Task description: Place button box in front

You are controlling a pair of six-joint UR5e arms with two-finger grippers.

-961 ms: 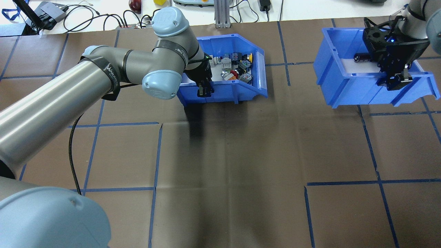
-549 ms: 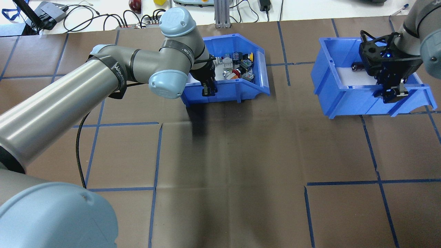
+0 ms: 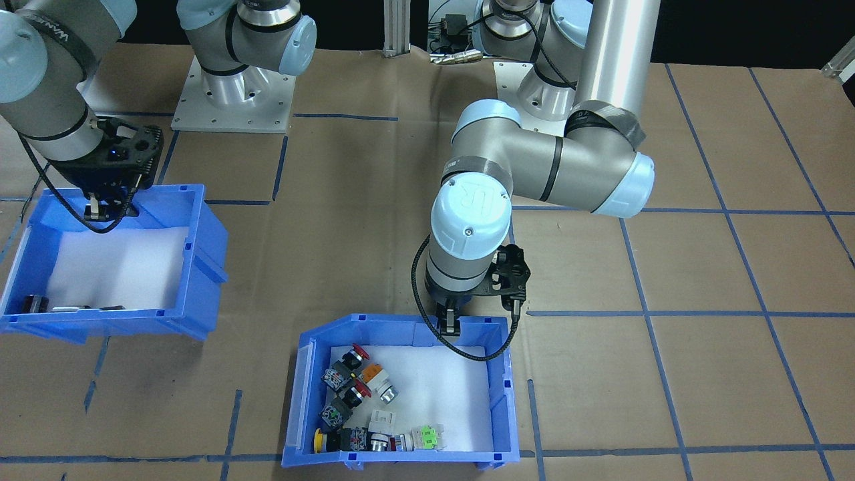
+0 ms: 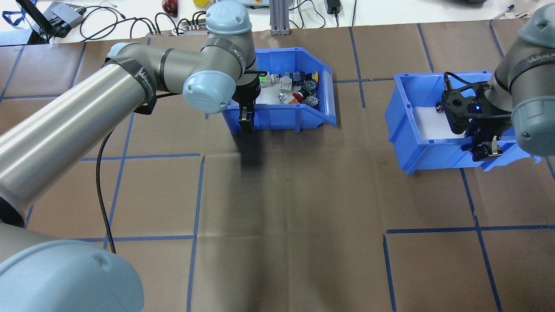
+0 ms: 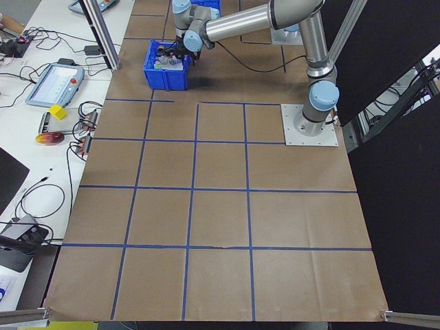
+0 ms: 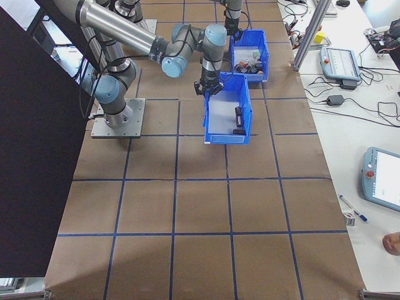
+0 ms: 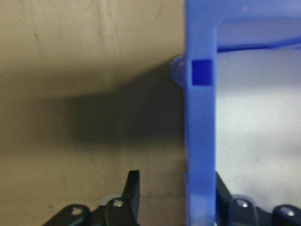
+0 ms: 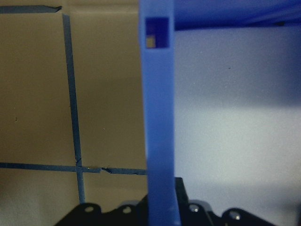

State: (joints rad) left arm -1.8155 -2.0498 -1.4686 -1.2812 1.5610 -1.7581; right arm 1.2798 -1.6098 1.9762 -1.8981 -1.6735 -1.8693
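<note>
The button box [image 4: 299,117] is a blue plastic bin with one sloped, cut-away end and a white foam floor. It sits on the brown-papered table [image 4: 303,216] at the far side from the robot, left of centre in the overhead view. Its push-button switches [image 3: 354,401] are bunched toward the sloped end: red caps, a yellow one, an orange one, a green block and some grey bodies.

The second blue bin [image 4: 427,149] stands well apart on the robot's right; its white floor carries only a few dark parts [image 3: 40,304] by the far wall.

The left tool [image 4: 245,118] straddles the near wall of the button box near its left corner, one finger inside and one outside, wide open. The right tool [image 4: 484,149] is clamped on the near wall of the second bin.

Since half a second ago the button box has turned slightly and shifted left, and the second bin has been drawn toward the robot.
</note>
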